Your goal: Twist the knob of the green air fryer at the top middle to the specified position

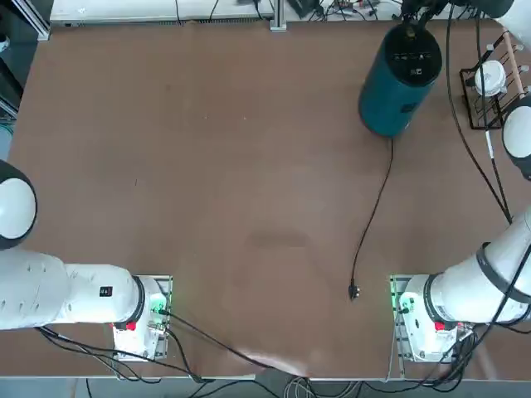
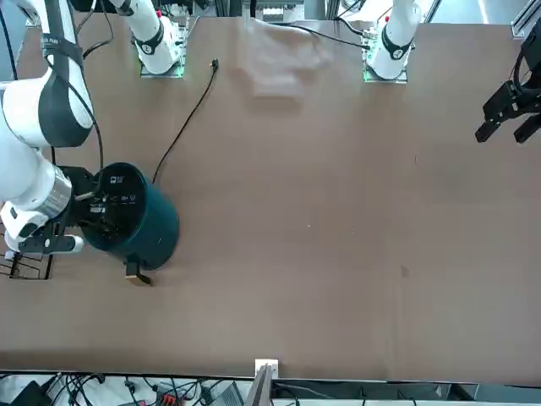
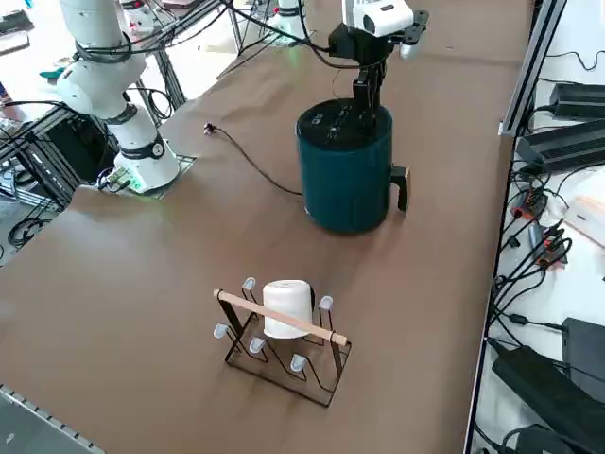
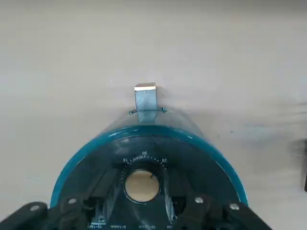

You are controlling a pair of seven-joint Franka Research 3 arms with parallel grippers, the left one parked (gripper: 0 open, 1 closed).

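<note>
From overhead, we find the green air fryer (image 1: 400, 83) at the far right of the table (image 1: 207, 191), with the right gripper (image 1: 411, 31) set over its black top; its unplugged cord (image 1: 373, 215) trails back toward the arm bases and lies clear of the work. From the front, the gripper (image 2: 100, 218) comes straight down onto the top panel (image 2: 118, 199), so we judge that the turn should be made about a vertical axis, without side load that could shift the fryer on the table. From the right side, the fryer's handle (image 3: 402, 186) points away from the arm, and a wire rack (image 3: 284, 345) holding a white cup (image 3: 286, 307) stands well apart nearer the camera; neither hinders the wrist. At the wrist, the knob (image 4: 142, 185) sits between the two fingers (image 4: 108, 201), which stand close on either side of it, narrowed but not fully shut; we cannot tell whether the pads already bear on it. We advise closing until both pads seat evenly, then rotating slowly while reading the dial marks (image 4: 144, 155) around the knob.
</note>
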